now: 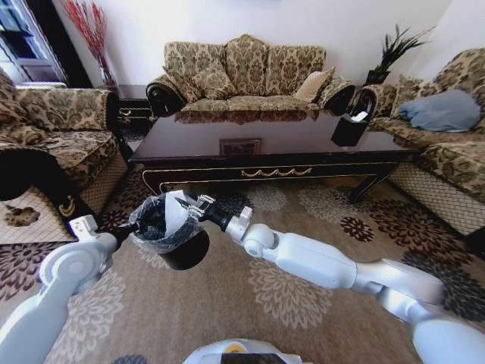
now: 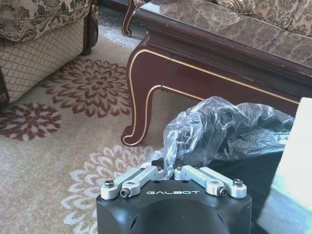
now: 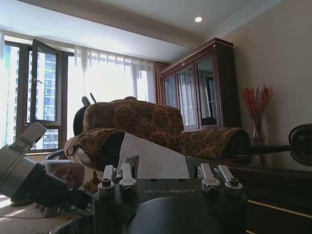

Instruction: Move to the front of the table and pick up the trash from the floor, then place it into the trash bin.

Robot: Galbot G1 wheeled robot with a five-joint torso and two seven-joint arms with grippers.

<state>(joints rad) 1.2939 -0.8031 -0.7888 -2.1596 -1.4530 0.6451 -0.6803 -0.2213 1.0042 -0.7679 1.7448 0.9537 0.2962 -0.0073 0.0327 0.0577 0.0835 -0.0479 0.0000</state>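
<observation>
Head view had the robot parked on the flowery carpet (image 1: 303, 296) in front of the table (image 1: 265, 144), with the trash bin (image 1: 178, 239) held up off the floor between its two arms. Left gripper (image 1: 136, 226) was at the bin's rim on the left side, and from its wrist view the fingers (image 2: 146, 176) were pinched together right on the crinkly plastic liner (image 2: 219, 129), so it looked clamped on the bin's bag. Right gripper (image 1: 203, 206) was hovering over the bin's top from the other side, letting go of a white scrap (image 1: 176, 214) of trash that stood up between its fingers in the right wrist view (image 3: 151, 158). That scrap was sitting just above the bin's mouth, touching or nearly touching the liner, couldn't tell which.
</observation>
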